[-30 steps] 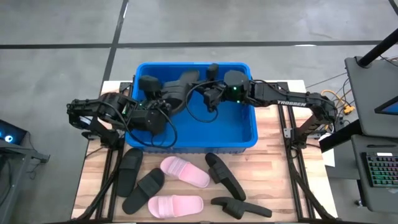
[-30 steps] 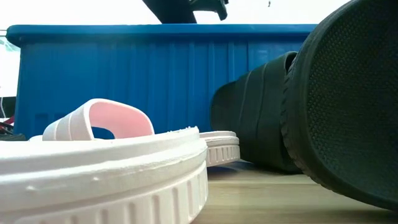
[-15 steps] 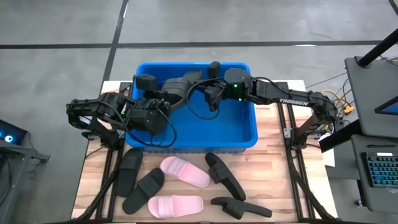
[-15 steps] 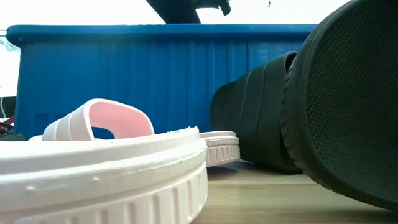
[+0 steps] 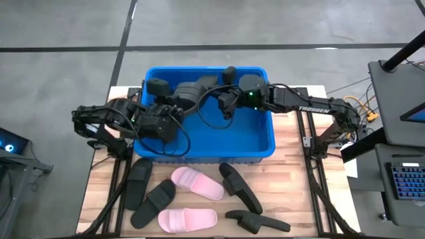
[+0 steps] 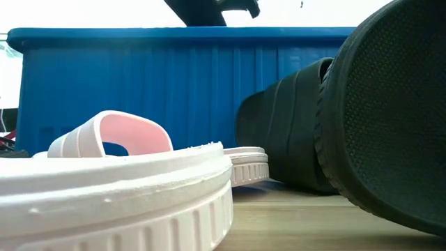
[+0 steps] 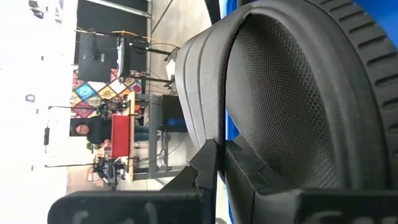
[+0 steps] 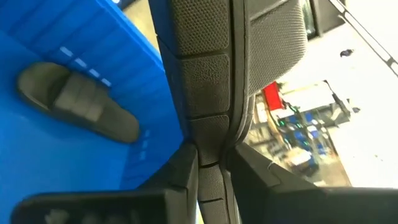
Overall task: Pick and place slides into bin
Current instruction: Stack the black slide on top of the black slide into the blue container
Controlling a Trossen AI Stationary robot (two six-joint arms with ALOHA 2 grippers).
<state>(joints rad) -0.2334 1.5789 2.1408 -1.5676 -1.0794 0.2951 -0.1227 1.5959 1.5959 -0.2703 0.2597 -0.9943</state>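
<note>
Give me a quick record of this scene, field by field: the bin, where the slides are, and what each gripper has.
bin: blue bin on the wooden table
held black slide: above the bin, between both grippers
left gripper: jaws shut on the held black slide
right gripper: jaws shut on the same slide's edge
inside bin: one black slide
pink slides: two, on the table in front of the bin
loose black slides: four, on the table beside the pink ones

Inside the bin (image 5: 262, 143), the two arms are covering most of a black slide (image 5: 192, 89) — its far end is running out of sight beneath them. In the low view, another black slide (image 6: 397, 118) beside the bin is being cut off by the frame edge.
</note>
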